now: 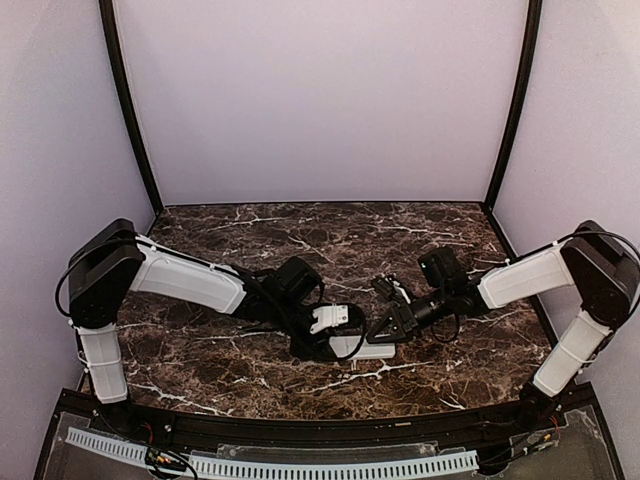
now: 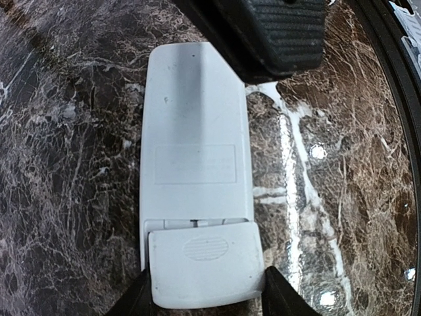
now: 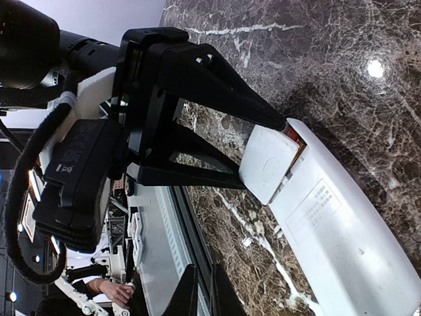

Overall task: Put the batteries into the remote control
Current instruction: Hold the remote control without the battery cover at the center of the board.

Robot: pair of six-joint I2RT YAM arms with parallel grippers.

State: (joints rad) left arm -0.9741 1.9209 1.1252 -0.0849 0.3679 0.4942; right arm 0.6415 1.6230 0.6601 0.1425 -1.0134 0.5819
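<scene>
At the remote control's (image 2: pixel 194 131) six o'clock, left gripper (image 2: pixel 205 293) pinched the battery cover (image 2: pixel 205 260); right gripper (image 3: pixel 202 280) hung empty, fingers nearly meeting. Seating it probably needs a push toward twelve.

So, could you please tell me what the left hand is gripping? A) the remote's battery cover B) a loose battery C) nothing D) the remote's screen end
A, since the left hand closes on the battery cover at one end of the remote control, which lies back up.

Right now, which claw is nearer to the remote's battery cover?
Left. The left claw has the battery cover between its fingers, while the right claw is by the opposite end of the remote control.
</scene>
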